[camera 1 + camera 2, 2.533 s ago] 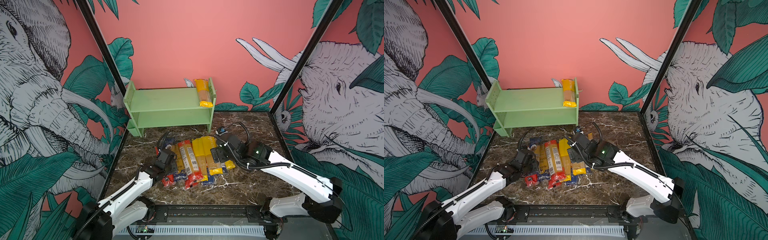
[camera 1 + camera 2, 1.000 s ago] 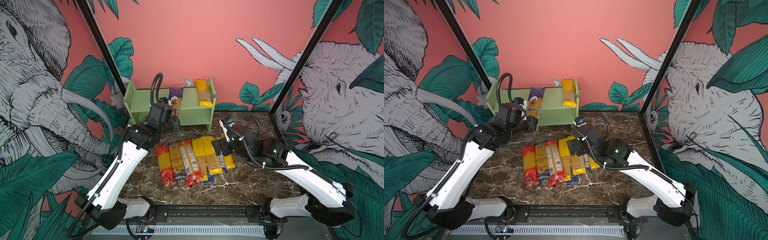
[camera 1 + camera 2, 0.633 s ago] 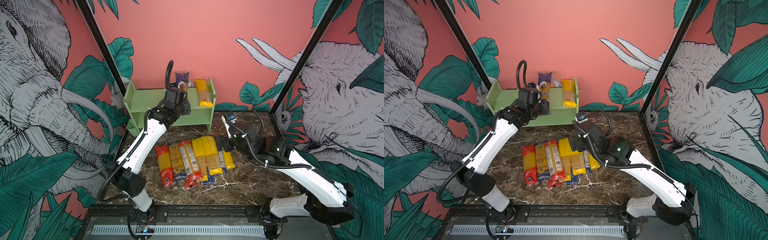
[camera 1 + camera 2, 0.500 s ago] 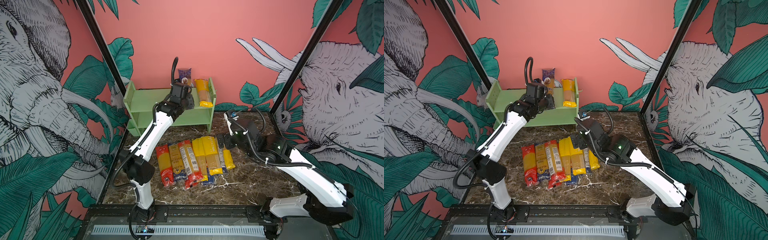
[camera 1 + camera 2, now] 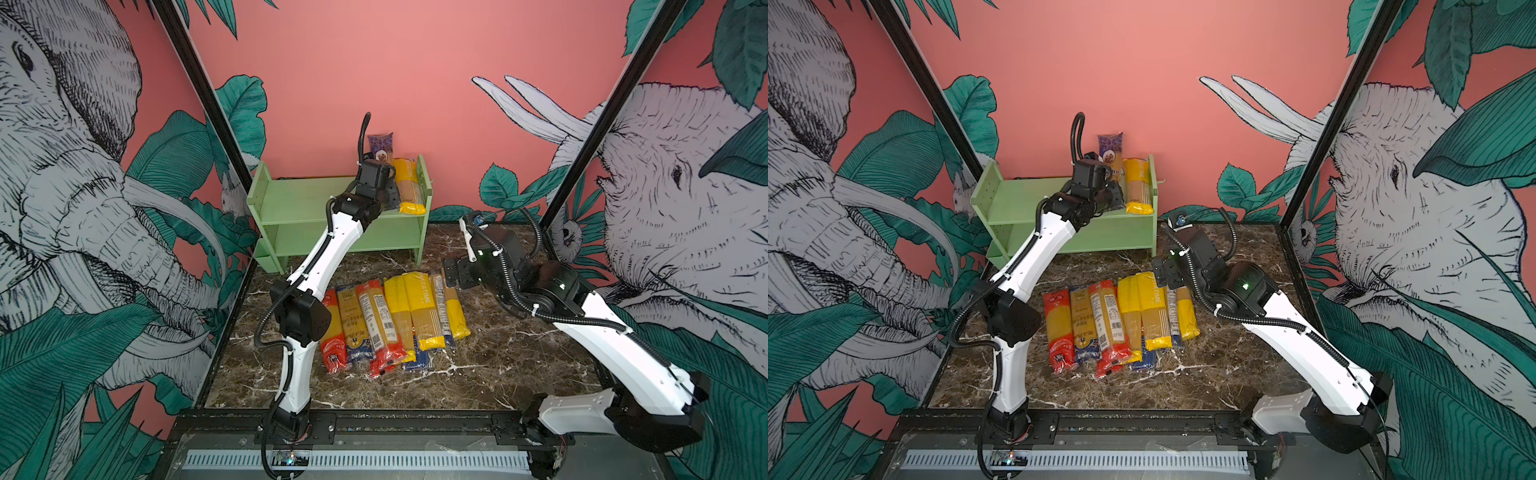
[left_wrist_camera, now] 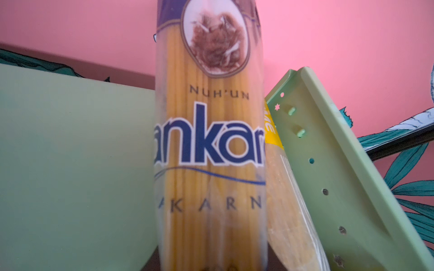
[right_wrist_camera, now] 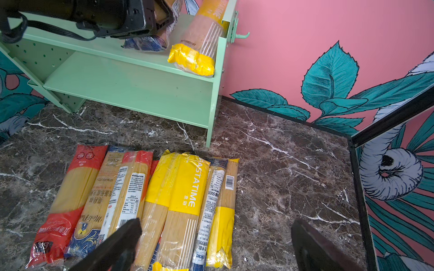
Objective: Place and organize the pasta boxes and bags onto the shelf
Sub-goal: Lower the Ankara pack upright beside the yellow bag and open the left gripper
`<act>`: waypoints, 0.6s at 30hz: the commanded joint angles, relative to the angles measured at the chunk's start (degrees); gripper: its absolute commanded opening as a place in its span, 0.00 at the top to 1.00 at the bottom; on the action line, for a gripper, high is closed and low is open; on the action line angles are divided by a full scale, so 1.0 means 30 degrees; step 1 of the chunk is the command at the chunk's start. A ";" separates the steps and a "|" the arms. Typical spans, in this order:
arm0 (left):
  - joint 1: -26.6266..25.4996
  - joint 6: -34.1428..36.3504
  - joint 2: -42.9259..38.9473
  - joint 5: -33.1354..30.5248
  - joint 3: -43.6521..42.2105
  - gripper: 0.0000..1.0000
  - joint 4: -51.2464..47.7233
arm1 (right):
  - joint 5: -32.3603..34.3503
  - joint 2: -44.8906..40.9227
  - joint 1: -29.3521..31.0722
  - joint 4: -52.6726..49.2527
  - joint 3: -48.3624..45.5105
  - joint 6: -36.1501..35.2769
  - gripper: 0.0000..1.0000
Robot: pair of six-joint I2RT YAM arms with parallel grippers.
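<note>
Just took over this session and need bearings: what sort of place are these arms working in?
Probably a staged robot test cell: pink elephant-and-leaf printed wall panels enclose a dark marble-patterned tabletop holding a small mint-green two-tier shelf and clear plastic spaghetti packs.

- Packs (image 7: 180,194): thin clear plastic film, glossy, crinkled at the ends.
- Shelf (image 7: 131,86): smooth, matt, pale green finish.
- Table (image 7: 281,164): dark marble-look top, white veins, slight sheen.
- Arms (image 5: 615,353): smooth white shells.
</note>
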 commanded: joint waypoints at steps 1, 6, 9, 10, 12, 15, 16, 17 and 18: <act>0.0070 -0.0003 -0.1557 -0.0441 0.0971 1.00 0.2805 | -0.0334 0.0143 -0.0161 0.0420 -0.0086 -0.0055 0.01; 0.0078 -0.0056 -0.1381 -0.0471 0.0951 1.00 0.2842 | -0.0340 0.0014 -0.0194 0.0383 -0.0276 0.0023 0.01; 0.0083 -0.0085 -0.1290 -0.0372 0.0828 1.00 0.2805 | -0.0314 -0.0169 -0.0245 0.0345 -0.0376 0.0057 0.01; 0.0069 -0.0135 -0.1266 -0.0340 0.0815 1.00 0.2783 | -0.0332 -0.0204 -0.0253 0.0366 -0.0421 0.0074 0.01; 0.0076 -0.0203 -0.1293 -0.0267 0.0583 1.00 0.2863 | -0.0313 -0.0239 -0.0281 0.0343 -0.0447 0.0060 0.01; 0.0080 -0.0146 -0.1205 -0.0349 0.0417 1.00 0.2893 | -0.0393 -0.0216 -0.0282 0.0349 -0.0491 0.0090 0.01; 0.0085 -0.0115 -0.1155 -0.0361 0.0418 1.00 0.2875 | -0.0412 -0.0178 -0.0309 0.0361 -0.0480 0.0089 0.01; 0.0100 -0.0064 -0.1105 -0.0399 0.0409 1.00 0.2835 | -0.0422 -0.0146 -0.0311 0.0338 -0.0473 0.0089 0.01; 0.0104 -0.0042 -0.1061 -0.0419 0.0416 1.00 0.2835 | -0.0426 -0.0142 -0.0312 0.0350 -0.0469 0.0094 0.01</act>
